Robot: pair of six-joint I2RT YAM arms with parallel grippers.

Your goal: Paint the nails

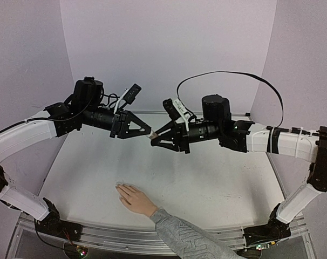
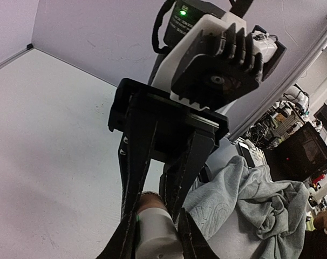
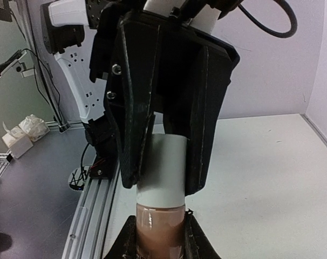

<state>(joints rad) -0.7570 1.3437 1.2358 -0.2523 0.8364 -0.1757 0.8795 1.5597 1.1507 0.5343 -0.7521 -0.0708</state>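
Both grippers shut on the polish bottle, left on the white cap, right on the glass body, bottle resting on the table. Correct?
Not resting. The top external view shows the bottle held in the air above the table, between the left gripper on the white cap and the right gripper on the glass body. The rest holds.

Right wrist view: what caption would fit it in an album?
Right gripper holds a brown polish bottle while the left gripper clamps its white cap.
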